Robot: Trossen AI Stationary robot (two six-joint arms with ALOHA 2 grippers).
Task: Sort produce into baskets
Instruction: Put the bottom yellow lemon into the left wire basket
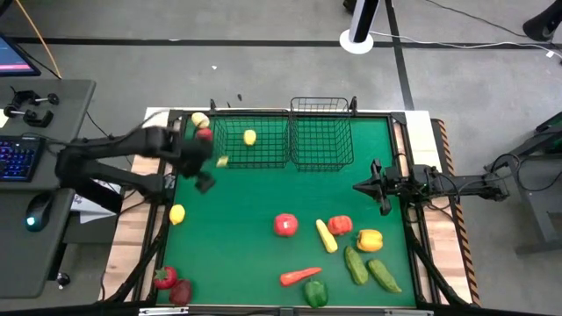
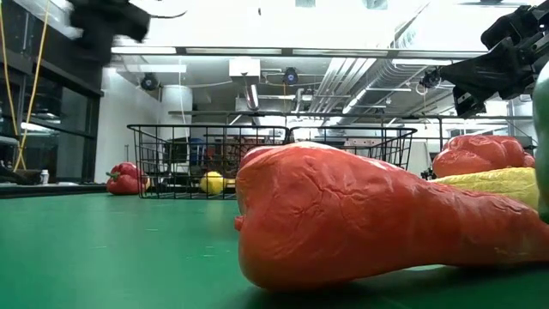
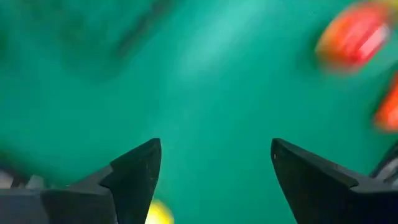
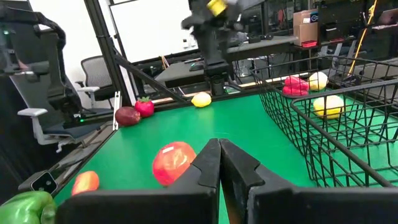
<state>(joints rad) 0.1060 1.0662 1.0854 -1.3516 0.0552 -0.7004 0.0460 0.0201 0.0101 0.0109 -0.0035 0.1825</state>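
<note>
Two black wire baskets stand side by side at the far edge, the left basket (image 1: 250,140) and the right basket (image 1: 321,136). One lemon (image 1: 249,137) lies in the left basket. A lemon (image 1: 200,119) and a red pepper (image 1: 204,134) lie just outside its left wall. My left gripper (image 1: 204,180) is open and empty above the mat in front of the left basket, its fingers (image 3: 140,168) spread wide over bare green. My right gripper (image 1: 379,189) hangs shut and empty at the table's right side, with its fingers (image 4: 219,162) together.
On the green mat (image 1: 246,202) lie a lemon (image 1: 177,213), a red tomato (image 1: 285,225), a red pepper (image 1: 340,226), a long yellow piece (image 1: 326,235), a yellow pepper (image 1: 370,239), two cucumbers (image 1: 356,263), an orange-red piece (image 1: 300,276), a green pepper (image 1: 315,292) and two red pieces (image 1: 171,284).
</note>
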